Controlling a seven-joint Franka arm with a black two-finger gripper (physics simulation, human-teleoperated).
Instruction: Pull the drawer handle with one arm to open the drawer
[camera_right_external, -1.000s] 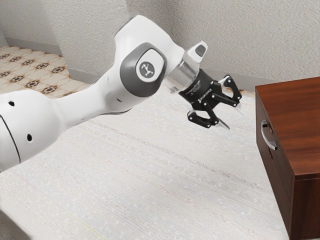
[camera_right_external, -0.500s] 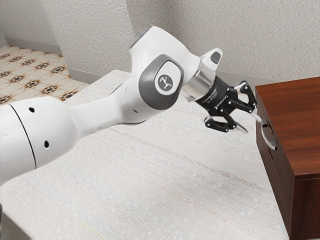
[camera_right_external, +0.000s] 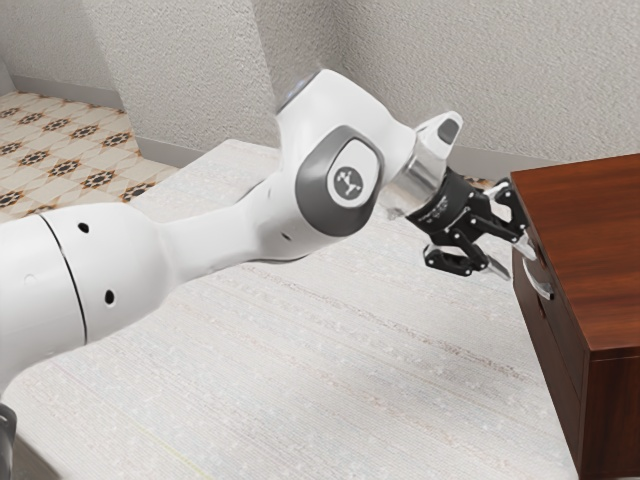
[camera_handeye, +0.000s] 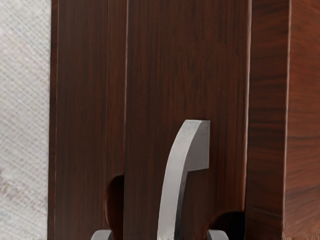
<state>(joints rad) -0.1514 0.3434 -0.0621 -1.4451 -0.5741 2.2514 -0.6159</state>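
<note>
A dark wooden cabinet (camera_right_external: 590, 225) stands at the exterior view's right, and its top drawer front (camera_right_external: 540, 325) lies flush with the body. A curved grey metal handle (camera_right_external: 541, 287) is fixed on that front. My black gripper (camera_right_external: 513, 256) is open at the handle's upper end, one finger on either side of it and apart from it. In the wrist view the handle (camera_handeye: 182, 170) rises straight ahead against the drawer front (camera_handeye: 150, 75). My two fingertips (camera_handeye: 102, 234) flank the handle's base with a gap on both sides.
The cabinet rests on a pale textured table (camera_right_external: 330, 370) that stretches toward the exterior view's left under my arm. A rough grey wall (camera_right_external: 520, 60) stands behind. Patterned floor tiles (camera_right_external: 60, 140) lie beyond the table at the far left.
My arm has reached toward the exterior view's right, carrying the open gripper from mid-table up to the drawer handle. The drawer has not moved.
</note>
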